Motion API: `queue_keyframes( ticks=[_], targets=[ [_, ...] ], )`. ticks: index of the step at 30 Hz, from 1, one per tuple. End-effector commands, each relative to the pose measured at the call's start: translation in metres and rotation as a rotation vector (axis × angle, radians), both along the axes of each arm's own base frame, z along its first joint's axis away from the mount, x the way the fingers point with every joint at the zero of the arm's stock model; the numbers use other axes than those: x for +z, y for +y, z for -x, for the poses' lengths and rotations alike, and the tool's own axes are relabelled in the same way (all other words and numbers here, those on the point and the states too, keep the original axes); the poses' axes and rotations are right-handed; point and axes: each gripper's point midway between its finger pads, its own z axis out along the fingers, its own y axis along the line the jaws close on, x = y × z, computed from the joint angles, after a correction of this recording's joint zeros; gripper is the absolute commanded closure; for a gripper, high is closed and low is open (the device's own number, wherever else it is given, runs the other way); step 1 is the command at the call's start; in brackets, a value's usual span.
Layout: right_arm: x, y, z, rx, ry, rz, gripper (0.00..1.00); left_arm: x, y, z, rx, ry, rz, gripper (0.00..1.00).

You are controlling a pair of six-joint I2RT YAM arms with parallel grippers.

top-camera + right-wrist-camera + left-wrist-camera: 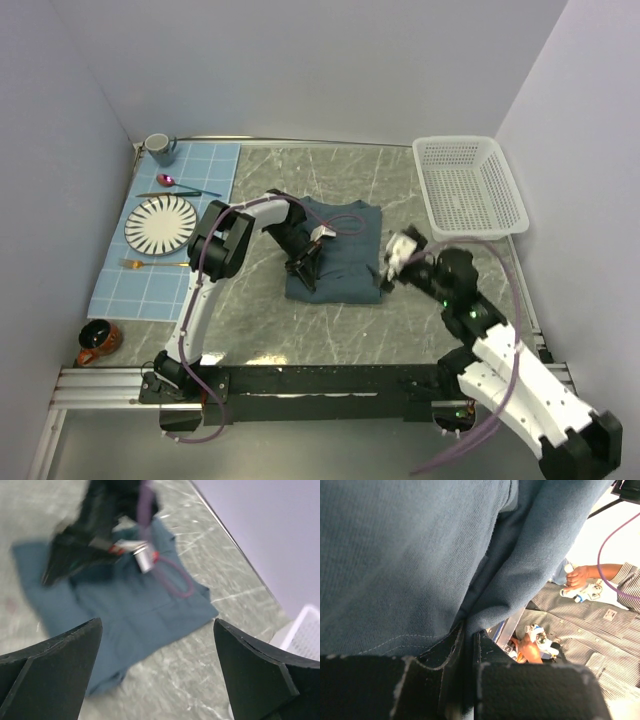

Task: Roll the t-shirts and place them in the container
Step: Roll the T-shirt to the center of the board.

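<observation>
Our left gripper [303, 268] is pinched shut on the t-shirt [345, 262] at its 7 o'clock corner. The folded cloth lies mid-table, apparently running 6 to 12. Our right gripper [393, 262] hangs wide and empty just off its 3 o'clock edge.

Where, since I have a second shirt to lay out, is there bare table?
Bare table lies between the t-shirt and the basket, behind the t-shirt toward the back wall, and along the near edge. Crowded: the placemat with plate, cup and cutlery.
</observation>
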Motion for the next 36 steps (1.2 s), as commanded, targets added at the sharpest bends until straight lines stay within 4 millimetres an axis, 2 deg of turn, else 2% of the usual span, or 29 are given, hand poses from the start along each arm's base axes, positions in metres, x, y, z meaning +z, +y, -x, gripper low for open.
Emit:
queue_keyframes(
  ticks=[1, 3, 4, 5, 7, 8, 13, 18, 27, 29, 31, 32, 34, 36],
  targets=[
    [-0.048, 0.014, 0.055, 0.335, -0.083, 0.232, 0.05, -0.051, -0.002, -0.014, -0.089, -0.169, -0.047, 0.88],
    [-0.061, 0.017, 0.067, 0.44, -0.171, 0.32, 0.11, -0.052, -0.001, -0.012, -0.093, -0.171, -0.05, 0.88],
    [-0.058, 0.021, 0.069, 0.464, -0.238, 0.326, 0.13, -0.051, -0.001, -0.013, -0.093, -0.178, -0.048, 0.88],
    [-0.071, 0.022, 0.073, 0.506, -0.286, 0.369, 0.13, -0.053, -0.001, -0.013, -0.092, -0.182, -0.047, 0.87],
    [-0.071, 0.027, 0.073, 0.543, -0.394, 0.399, 0.12, -0.053, -0.001, -0.009, -0.087, -0.172, -0.045, 0.87],
    [-0.081, 0.028, 0.077, 0.571, -0.406, 0.414, 0.12, -0.055, 0.0, -0.006, -0.083, -0.164, -0.047, 0.87],
    [-0.102, 0.038, 0.082, 0.662, -0.445, 0.457, 0.15, -0.056, 0.002, -0.001, -0.077, -0.145, -0.045, 0.87],
    [-0.121, 0.043, 0.066, 0.631, -0.46, 0.512, 0.18, -0.057, 0.003, 0.003, -0.071, -0.145, -0.045, 0.87],
    [-0.15, 0.045, 0.055, 0.626, -0.482, 0.608, 0.2, -0.056, 0.002, 0.002, -0.071, -0.139, -0.038, 0.87],
    [-0.163, 0.042, 0.052, 0.617, -0.463, 0.65, 0.2, -0.057, 0.001, 0.001, -0.072, -0.133, -0.037, 0.87],
    [-0.159, 0.042, 0.041, 0.568, -0.49, 0.666, 0.2, -0.057, 0.0, 0.001, -0.068, -0.129, -0.033, 0.87],
    [-0.168, 0.041, 0.041, 0.572, -0.467, 0.685, 0.2, -0.056, -0.001, 0.0, -0.069, -0.13, -0.033, 0.87],
    [-0.163, 0.042, 0.031, 0.53, -0.497, 0.707, 0.21, -0.057, -0.002, -0.001, -0.068, -0.128, -0.03, 0.87],
    [-0.171, 0.041, 0.029, 0.539, -0.484, 0.733, 0.25, -0.057, -0.002, -0.001, -0.069, -0.123, -0.031, 0.87]
  ],
)
